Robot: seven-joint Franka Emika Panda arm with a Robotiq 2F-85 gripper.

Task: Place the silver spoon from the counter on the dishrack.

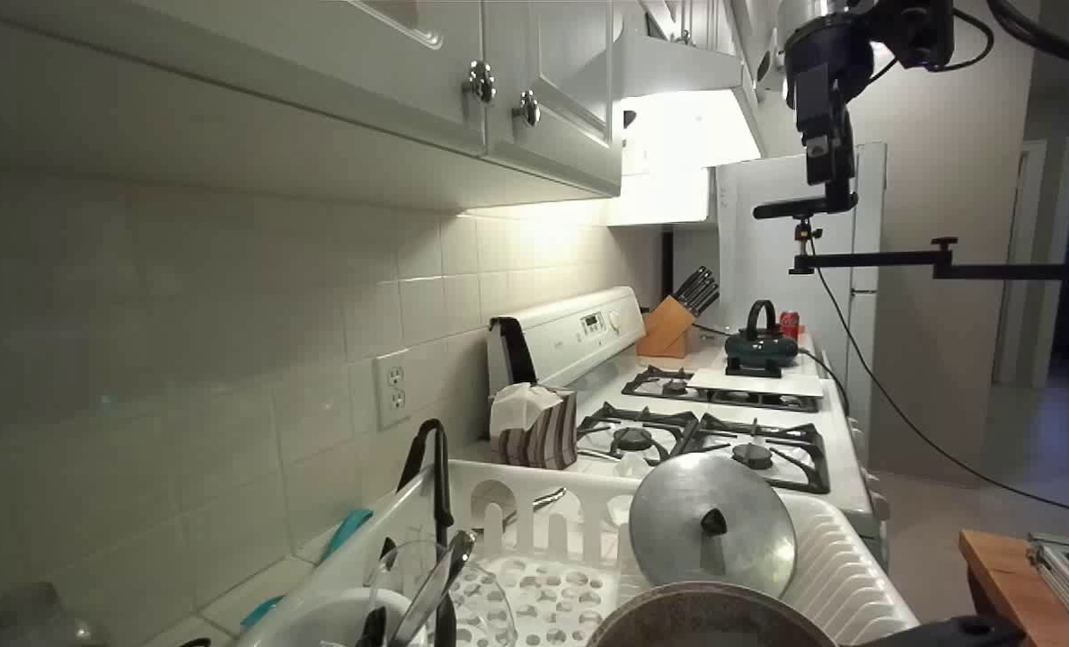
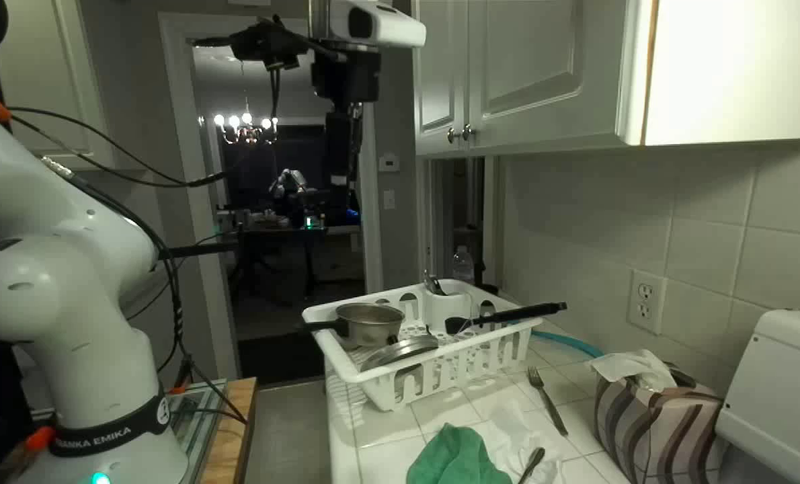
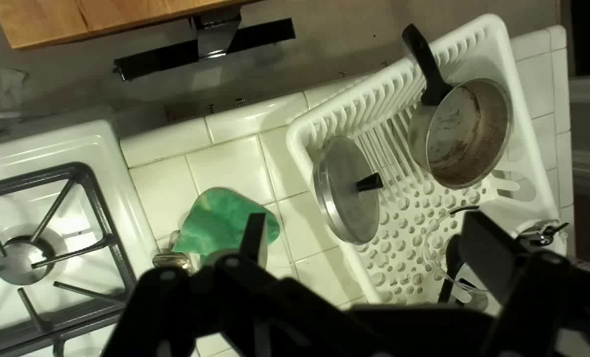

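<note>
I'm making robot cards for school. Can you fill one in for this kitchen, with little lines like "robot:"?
To move: spoon, on the counter by the green cloth
Goes to: rack, on the same counter
In rack: pot, lid and more
Robot: gripper open, raised high, holding nothing
Also there: fork, between the rack and the tissue box
Done yet: no, spoon not in the rack
</note>
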